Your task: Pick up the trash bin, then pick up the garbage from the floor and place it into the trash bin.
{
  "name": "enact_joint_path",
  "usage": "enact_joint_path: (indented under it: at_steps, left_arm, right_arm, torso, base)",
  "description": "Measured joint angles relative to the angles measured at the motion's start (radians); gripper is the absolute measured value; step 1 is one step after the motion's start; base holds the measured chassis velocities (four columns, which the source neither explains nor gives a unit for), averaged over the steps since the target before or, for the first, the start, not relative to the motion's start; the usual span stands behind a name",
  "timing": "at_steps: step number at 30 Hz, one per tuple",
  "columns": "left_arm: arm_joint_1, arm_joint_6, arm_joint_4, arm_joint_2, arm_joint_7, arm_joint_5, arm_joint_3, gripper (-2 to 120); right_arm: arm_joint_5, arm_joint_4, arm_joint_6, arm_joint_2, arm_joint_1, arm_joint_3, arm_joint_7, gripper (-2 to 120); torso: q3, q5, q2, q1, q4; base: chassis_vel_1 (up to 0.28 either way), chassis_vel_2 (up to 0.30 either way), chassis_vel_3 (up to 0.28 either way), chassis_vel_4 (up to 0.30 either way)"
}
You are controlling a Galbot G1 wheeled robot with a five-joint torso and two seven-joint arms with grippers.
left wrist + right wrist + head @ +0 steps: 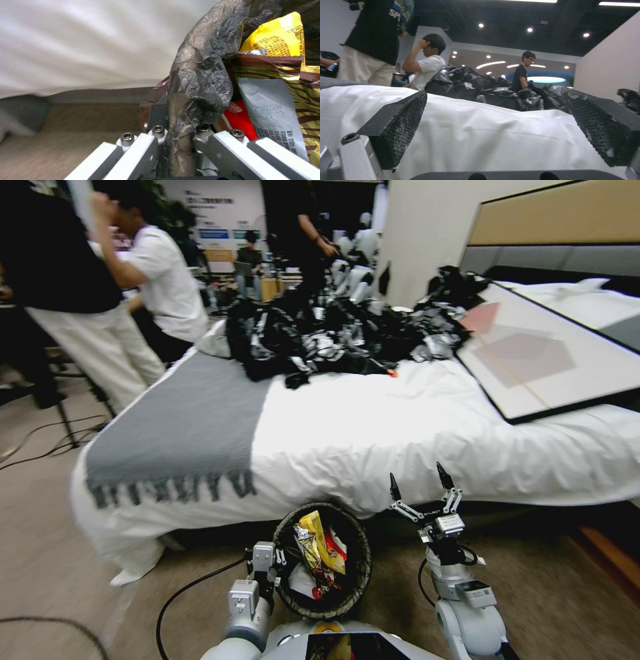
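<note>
L end effector (176, 140): clenched on the rim of the small round trash bin lined w/ crinkly black plastic bag (357, 580); in wrist view the fingers pinch the folded bag edge between them. Bin sits just beside the L end effector (275, 567), on its right side, low in front of the robot torso, above the tan carpet floor (80, 580).

Garbage (320, 553) lies inside the bin, touching the liner: yellow wrapper (273, 40), brown-and-gold striped pack, red pack, silvery wrapper (270, 110). Silvery wrapper carries printed digits, approx. "20260204" and "21 22"; small text below not readable.

R end effector (422, 488): released, black fingers spread wide, nothing between them, pointing up at the bed side, right of the bin and apart from it. Lettering on its body, unreadable.

Beyond: bed w/ white duvet (400, 433), grey fringed throw (180, 427), heap of black plastic bags (320, 333), flat framed picture w/ pink shapes (553, 353).
</note>
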Motion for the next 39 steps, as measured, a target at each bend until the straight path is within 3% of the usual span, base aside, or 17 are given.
enact_joint_path:
  at_steps: [39]
  left_arm:
    - [-0.003, 0.002, -0.006, -0.004, 0.001, -0.002, -0.02, 0]
  right_arm:
    - [0.003, -0.019, 0.001, -0.002, 0.02, 0.008, -0.003, 100]
  torso:
    - [0.0, 0.0, 0.0, 0.0, -0.0001]
  base:
    - [0.129, 0.128, 0.127, 0.121]
